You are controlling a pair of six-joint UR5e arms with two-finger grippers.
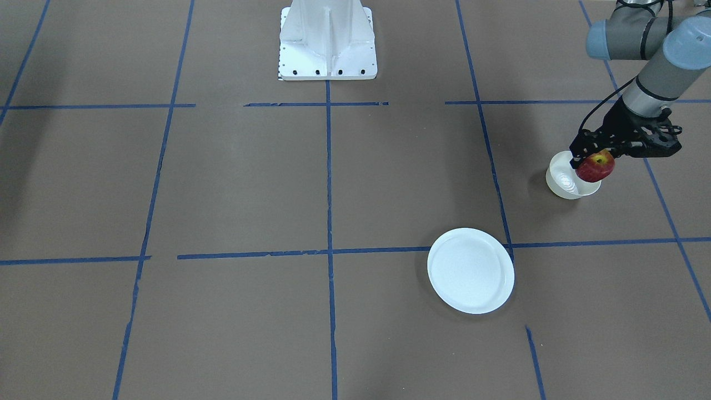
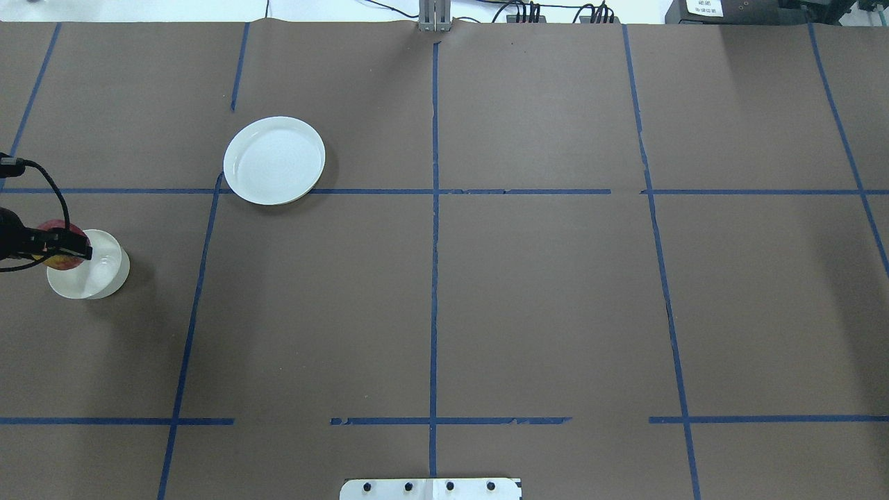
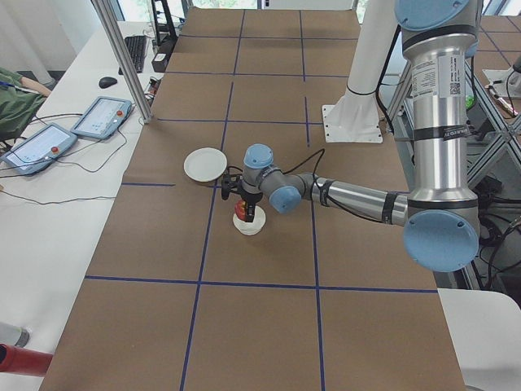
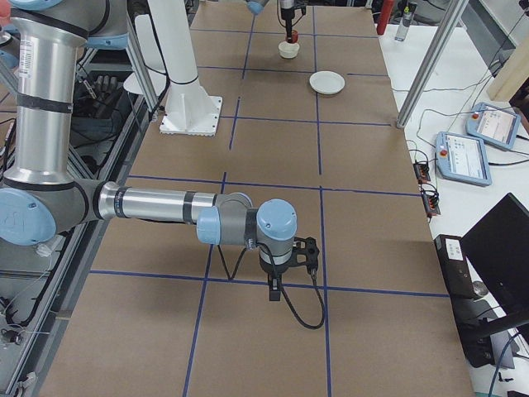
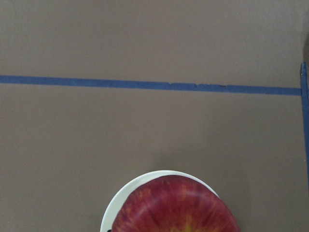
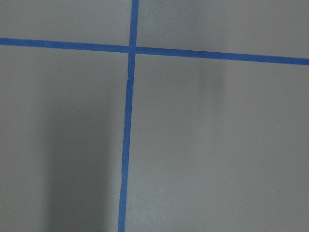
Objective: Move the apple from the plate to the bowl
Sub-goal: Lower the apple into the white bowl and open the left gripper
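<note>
My left gripper point(image 1: 599, 157) is shut on the small red apple point(image 1: 595, 167) and holds it just over the small cream bowl point(image 1: 562, 182), above the bowl's rim. In the overhead view the gripper point(image 2: 64, 244) and apple point(image 2: 64, 262) hang over the bowl's point(image 2: 101, 274) left part. The left wrist view shows the apple point(image 5: 176, 207) close up, with the bowl rim point(image 5: 115, 209) under it. The flat white plate point(image 1: 471, 270) lies empty, apart from the bowl, and also shows in the overhead view point(image 2: 274, 160). My right gripper point(image 4: 277, 284) shows only in the exterior right view; it is open.
Brown paper with blue tape lines point(image 2: 434, 236) covers the table. The white robot base point(image 1: 328, 39) stands at the table's edge. Teach pendants point(image 3: 77, 126) and cables lie on a side bench beyond the table.
</note>
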